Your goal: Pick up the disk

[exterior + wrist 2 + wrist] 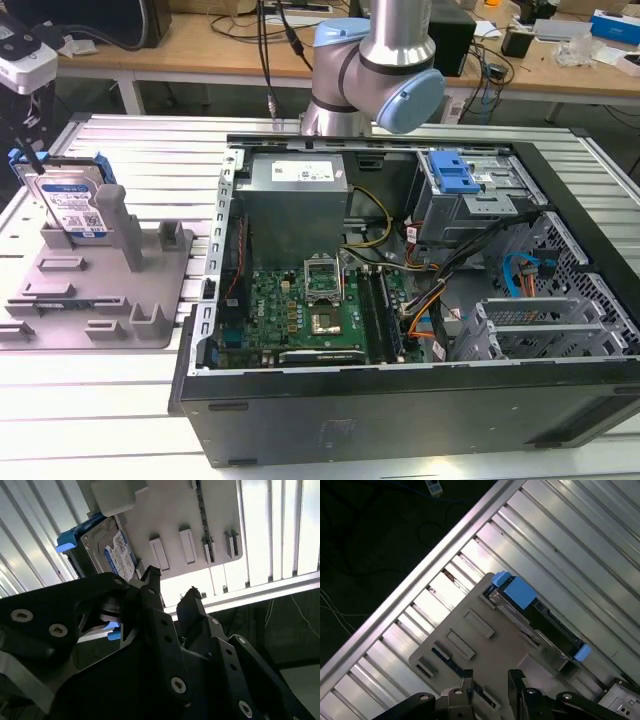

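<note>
The jaws stand apart with nothing between them, and their black fingertips (pixel 152 577) are clear of everything. The disk (pixel 107 550) is ahead of the jaws and off to one side of their gap, not in line with it. It stands on edge, upright or nearly so, in a grey holder (pixel 150 290) on the slatted bench (pixel 110 410), with a post (pixel 112 215) of the holder just beside its labelled face. In the first wrist view the holder's flat slotted part is nearer the jaws than the disk (pixel 540 622), whose thin upper edge runs askew to the gap, with a blue rail (pixel 517 589) at each end. The disk looks like a stiff metal slab, dense for its bulk, so it should feel solid and will not flex under a squeeze. Its flat faces look smooth and may slip under a light hold, and a knock or a drop could harm it. The upper edge is free of the holder, so the best hold is probably across the two broad faces near that edge, midway between the rails. The jaws would have to straddle the thin side squarely, clear of the post.
</note>
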